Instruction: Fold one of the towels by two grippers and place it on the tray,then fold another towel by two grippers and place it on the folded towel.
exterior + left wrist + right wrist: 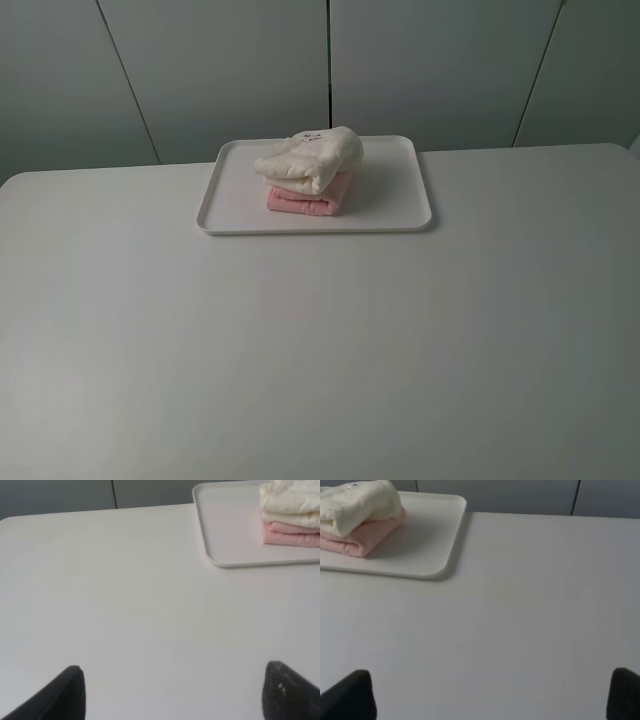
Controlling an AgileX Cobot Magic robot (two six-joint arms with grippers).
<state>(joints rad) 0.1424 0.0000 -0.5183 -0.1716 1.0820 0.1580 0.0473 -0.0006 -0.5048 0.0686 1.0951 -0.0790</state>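
On the white table (320,350), seen from the high camera, a white tray (400,190) sits toward the far edge, roughly centred. Two folded towels are stacked on it, left of the tray's middle. The pink towel (305,201) lies flat on the tray floor; the cream towel (312,158) rests directly on top of it, bulkier, overhanging the pink one at the left and far sides. Neither arm nor gripper enters this view. Grey wall panels (430,70) stand behind the table.

Left wrist view: the left gripper (175,692) shows only as two dark fingertips (70,692) at the frame's lower edge, spread wide apart, with bare table between them and nothing held. It hovers well apart from the tray (215,535), whose near corner and rim are visible. The cream towel (292,502) sits on the pink towel (290,534), both cut off by the frame edge.

Right wrist view: the right gripper (492,695) likewise shows two dark fingertips (352,695) at the frame corners, wide open, empty, over bare table. The tray (440,535) lies well apart from it, rounded corner toward the camera. The cream towel (360,505) is stacked on the pink towel (362,537), edges not aligned, folds facing this side.
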